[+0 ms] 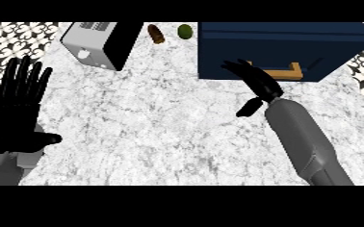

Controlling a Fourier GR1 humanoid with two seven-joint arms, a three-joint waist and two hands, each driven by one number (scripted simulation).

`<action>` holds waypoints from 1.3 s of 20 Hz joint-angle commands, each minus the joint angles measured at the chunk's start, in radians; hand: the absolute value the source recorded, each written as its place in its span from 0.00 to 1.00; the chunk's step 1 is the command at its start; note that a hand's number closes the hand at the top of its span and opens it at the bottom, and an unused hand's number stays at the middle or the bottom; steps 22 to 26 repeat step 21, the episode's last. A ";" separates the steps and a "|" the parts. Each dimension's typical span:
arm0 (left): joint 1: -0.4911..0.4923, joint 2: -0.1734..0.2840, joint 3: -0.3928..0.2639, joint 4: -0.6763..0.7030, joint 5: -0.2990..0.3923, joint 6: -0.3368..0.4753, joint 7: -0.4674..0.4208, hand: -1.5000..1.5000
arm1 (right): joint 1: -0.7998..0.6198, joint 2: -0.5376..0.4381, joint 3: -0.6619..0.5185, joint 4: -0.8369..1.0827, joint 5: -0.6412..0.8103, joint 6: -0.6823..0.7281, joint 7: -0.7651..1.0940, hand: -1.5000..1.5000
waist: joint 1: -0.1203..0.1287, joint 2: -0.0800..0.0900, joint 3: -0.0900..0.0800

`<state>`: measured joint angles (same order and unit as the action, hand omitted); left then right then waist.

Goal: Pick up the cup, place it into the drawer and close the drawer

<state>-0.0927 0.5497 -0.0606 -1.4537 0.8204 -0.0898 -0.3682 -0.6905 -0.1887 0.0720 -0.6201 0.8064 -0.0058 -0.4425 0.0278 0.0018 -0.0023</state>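
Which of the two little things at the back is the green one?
The green one is the small round item, lying closer to the dark blue drawer cabinet. The other is brown and longer, lying nearer the grey and black box.

Desk (156,125): white-grey marbled stone look, smooth. Drawer (277,48): matt dark-blue front with a wood-toned handle (284,71). Toaster (99,43): pale smooth casing, black side.

Even, bright light falls flat across the white marbled stone counter top (163,125), with no glare on it. Beside it, the dark navy blue drawer cabinet (277,48) shows only faint shading and casts no distinct shadow.
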 commanded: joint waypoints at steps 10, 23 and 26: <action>-0.021 0.008 0.042 0.039 0.002 -0.086 0.015 0.00 | -0.266 -0.142 -0.119 0.375 -0.019 0.064 -0.112 0.00 | 0.046 0.027 0.005; -0.047 -0.037 0.005 0.036 -0.062 -0.040 0.005 0.00 | -0.300 -0.191 -0.135 0.447 -0.022 0.076 -0.181 0.00 | 0.063 0.036 0.006; -0.047 -0.037 0.005 0.036 -0.062 -0.040 0.005 0.00 | -0.300 -0.191 -0.135 0.447 -0.022 0.076 -0.181 0.00 | 0.063 0.036 0.006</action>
